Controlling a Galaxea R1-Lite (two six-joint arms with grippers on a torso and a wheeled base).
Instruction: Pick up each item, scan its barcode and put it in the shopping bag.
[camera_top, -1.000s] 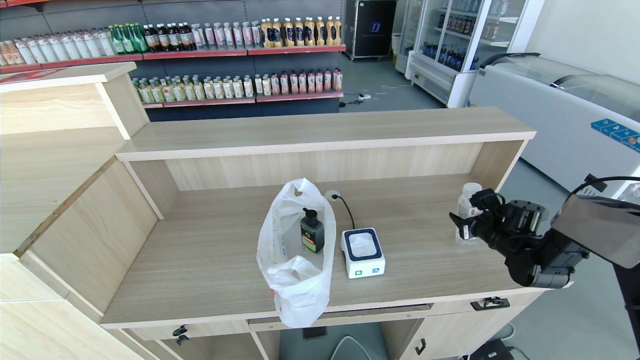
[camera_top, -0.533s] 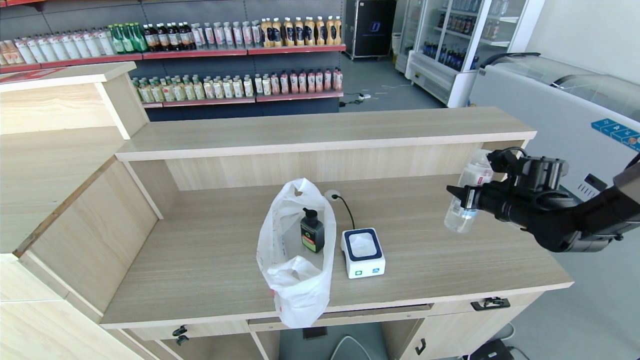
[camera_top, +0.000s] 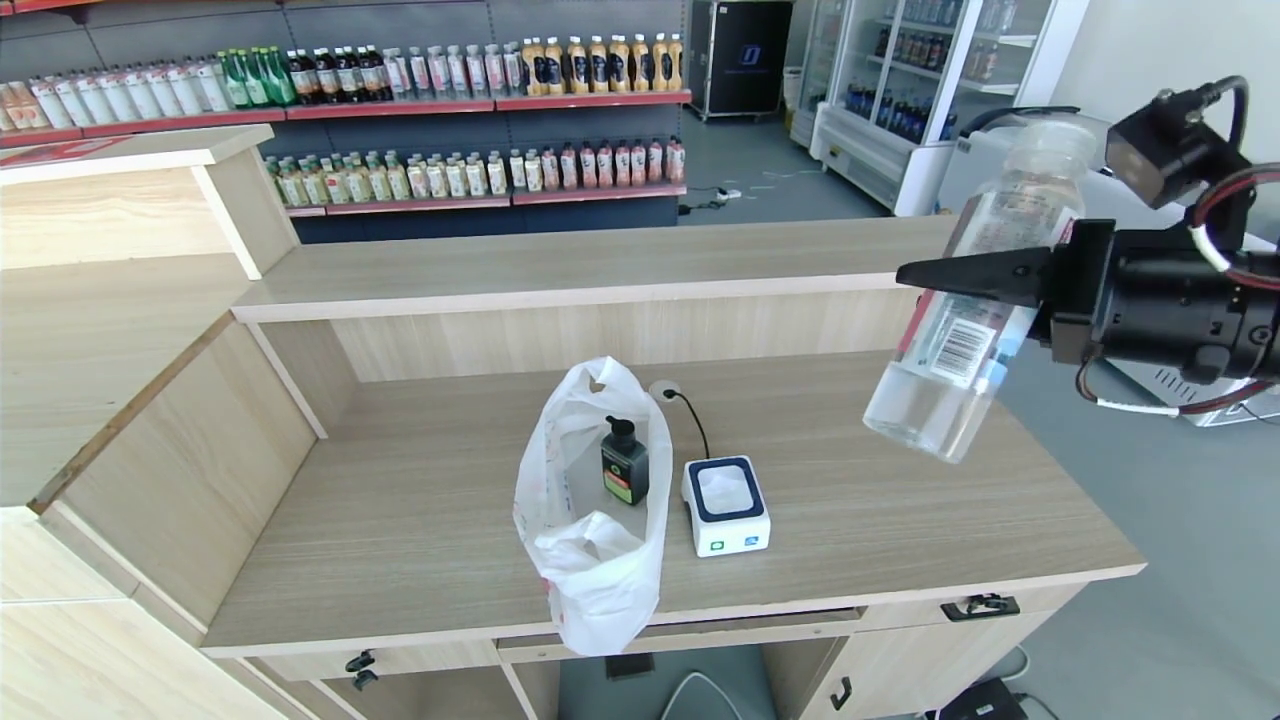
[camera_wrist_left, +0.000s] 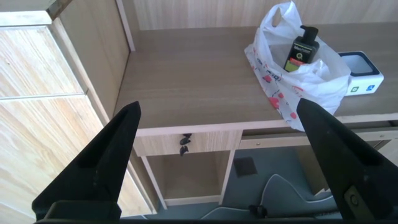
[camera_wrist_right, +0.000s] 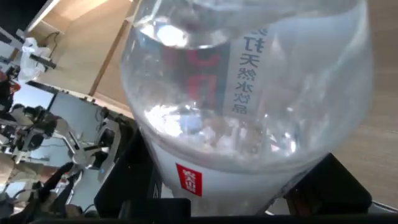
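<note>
My right gripper (camera_top: 985, 285) is shut on a clear water bottle (camera_top: 965, 300), held tilted high above the counter's right end, its barcode label facing the head camera. The same bottle (camera_wrist_right: 249, 99) looms close in the right wrist view. The white barcode scanner (camera_top: 725, 505) sits mid-counter, with a white shopping bag (camera_top: 590, 520) just left of it. A dark pump bottle (camera_top: 624, 462) stands in the bag's open mouth; it is the pump bottle (camera_wrist_left: 301, 48) in the bag (camera_wrist_left: 292, 74) seen by the left wrist. My left gripper (camera_wrist_left: 224, 149) is open, off the counter's front left corner.
The wooden counter (camera_top: 420, 500) has a raised back ledge (camera_top: 640, 265) and a side wall on the left. The scanner's black cable (camera_top: 690, 415) runs to a grommet behind it. Drink shelves and freezers stand in the shop beyond.
My right gripper has lifted the water bottle from the counter's right end, raising it high and tilting it so the barcode faces the camera. Bag, pump bottle and scanner have not moved.
</note>
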